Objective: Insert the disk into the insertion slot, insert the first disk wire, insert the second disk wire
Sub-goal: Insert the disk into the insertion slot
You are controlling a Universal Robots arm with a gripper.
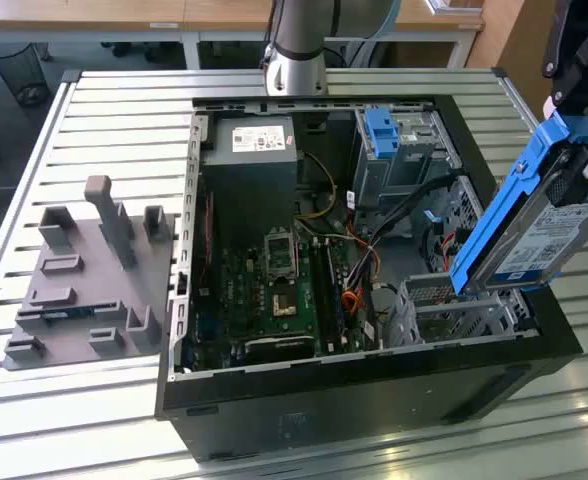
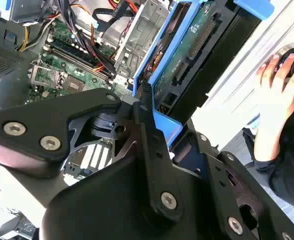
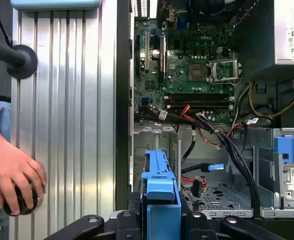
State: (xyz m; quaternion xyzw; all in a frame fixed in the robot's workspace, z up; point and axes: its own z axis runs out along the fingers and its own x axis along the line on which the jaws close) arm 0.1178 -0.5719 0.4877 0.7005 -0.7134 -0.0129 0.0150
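My gripper (image 1: pixel 578 140) is shut on the disk (image 1: pixel 542 235), a silver drive with a white label in a bright blue carrier. It hangs tilted above the open computer case's edge on the exterior view's right. Just below its lower end lies the insertion slot (image 1: pixel 452 305), a low perforated silver bay. In the first wrist view the carrier's blue edge (image 3: pixel 161 186) rises between the gripper (image 3: pixel 160 220) fingers, with the slot (image 3: pixel 212 196) beyond it. The second wrist view shows the disk's underside (image 2: pixel 187 55) and connectors. Loose black wires end in a blue plug (image 3: pixel 215 167) near the slot.
A taller grey cage with a blue clip (image 1: pixel 389 140) stands behind the slot. Motherboard (image 1: pixel 274 290) and power supply (image 1: pixel 259 150) fill the case. A grey fixture plate (image 1: pixel 84 270) lies on the slatted table at the exterior view's left. A person's hand (image 3: pixel 14 177) rests on a black knob.
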